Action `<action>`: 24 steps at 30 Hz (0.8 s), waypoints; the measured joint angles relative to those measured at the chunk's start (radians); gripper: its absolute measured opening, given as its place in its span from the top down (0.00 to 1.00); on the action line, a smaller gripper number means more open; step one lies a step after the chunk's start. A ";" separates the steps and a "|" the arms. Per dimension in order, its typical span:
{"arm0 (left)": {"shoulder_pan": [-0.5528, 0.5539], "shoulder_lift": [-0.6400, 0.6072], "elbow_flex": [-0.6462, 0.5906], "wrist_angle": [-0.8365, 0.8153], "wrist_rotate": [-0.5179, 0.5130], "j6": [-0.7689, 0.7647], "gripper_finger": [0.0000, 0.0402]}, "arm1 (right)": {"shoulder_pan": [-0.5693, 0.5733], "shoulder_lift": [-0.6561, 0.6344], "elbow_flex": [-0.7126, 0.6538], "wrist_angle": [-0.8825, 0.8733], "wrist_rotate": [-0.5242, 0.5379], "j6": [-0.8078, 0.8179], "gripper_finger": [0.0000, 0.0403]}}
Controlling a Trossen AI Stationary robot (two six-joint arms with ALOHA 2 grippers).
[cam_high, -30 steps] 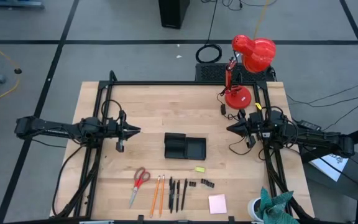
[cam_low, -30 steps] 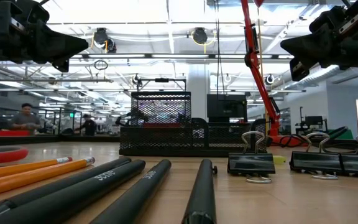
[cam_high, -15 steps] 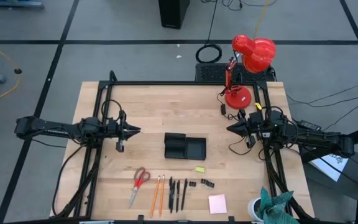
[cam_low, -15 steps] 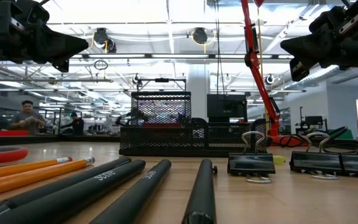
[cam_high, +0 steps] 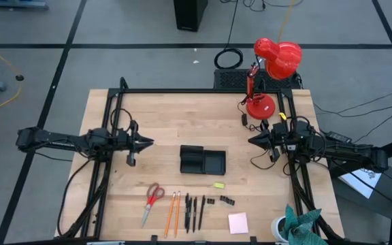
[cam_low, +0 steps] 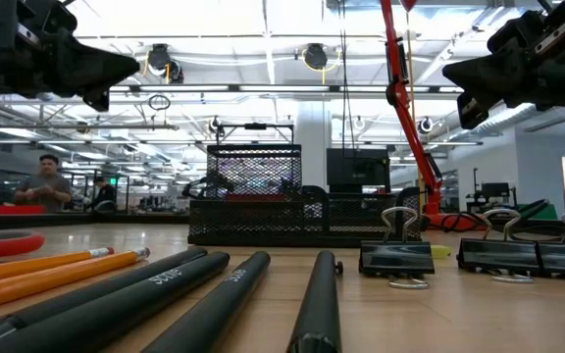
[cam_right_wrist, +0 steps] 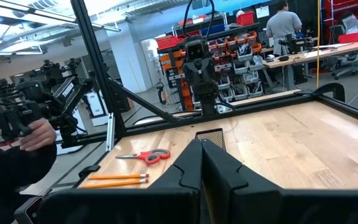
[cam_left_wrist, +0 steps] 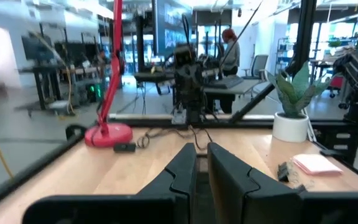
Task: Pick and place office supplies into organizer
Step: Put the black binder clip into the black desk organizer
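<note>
The black organizer (cam_high: 203, 161) rests flat at the table's middle. Along the near edge lie red-handled scissors (cam_high: 152, 201), two orange pencils (cam_high: 172, 212), four black pens (cam_high: 194, 211), small black clips (cam_high: 222, 201), a tiny yellow block (cam_high: 218, 184) and a pink sticky-note pad (cam_high: 237, 222). My left gripper (cam_high: 148, 142) hovers left of the organizer and points level toward it. Its fingers (cam_left_wrist: 188, 163) stand a narrow slit apart with nothing between them. My right gripper (cam_high: 252, 139) hovers to the organizer's right, shut and empty (cam_right_wrist: 202, 146).
A red desk lamp (cam_high: 271, 68) stands at the far right corner, its cable trailing beside my right arm. A potted plant (cam_high: 298, 224) sits at the near right corner. Black frame rails (cam_high: 182, 92) run around the tabletop. A person's hand (cam_right_wrist: 33, 134) shows beyond the table's near side.
</note>
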 joint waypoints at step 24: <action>0.000 0.000 0.000 0.020 -0.139 0.139 0.88 | 0.260 0.187 0.178 0.003 0.211 -0.160 0.94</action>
